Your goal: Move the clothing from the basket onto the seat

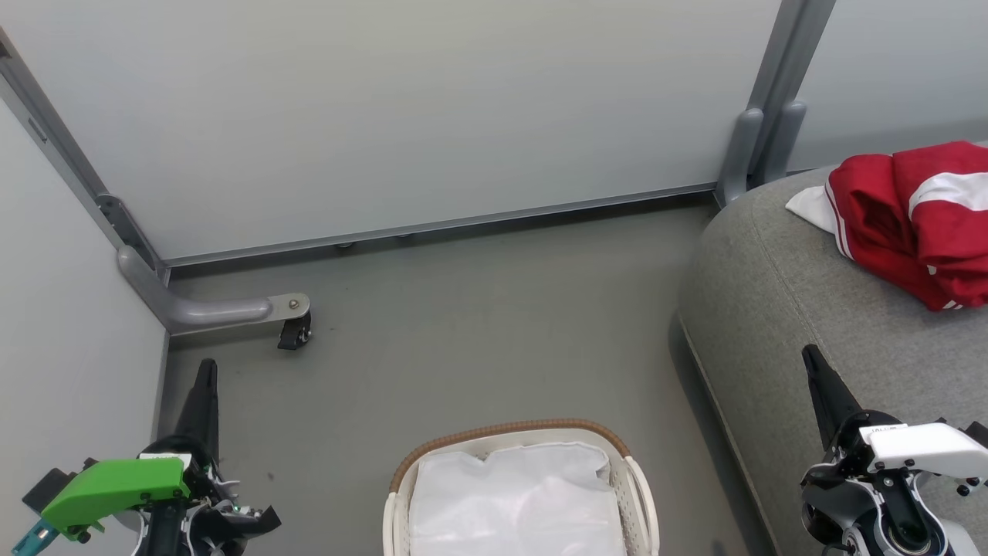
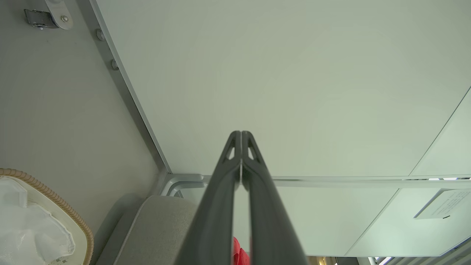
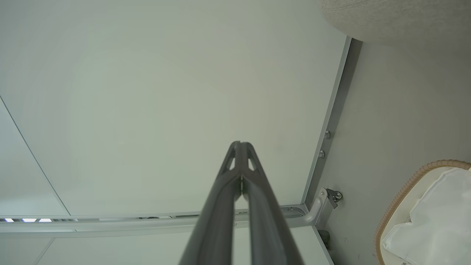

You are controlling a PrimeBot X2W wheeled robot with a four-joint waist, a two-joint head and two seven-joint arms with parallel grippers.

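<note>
The red clothing (image 1: 918, 224), one piece marked by a broad white band and the other by thin white stripes, is seen heaped on the grey upholstered seat (image 1: 772, 309) at the right of the head view. The white perforated basket (image 1: 509, 427), rimmed in brown weave, is set on the grey floor (image 1: 463, 347) near the seat, with a white cloth liner (image 1: 517, 502) crumpled inside. The left gripper (image 2: 241, 135) and right gripper (image 3: 241, 144) are clenched on nothing, fingertips pressed together, on either side of the basket.
</note>
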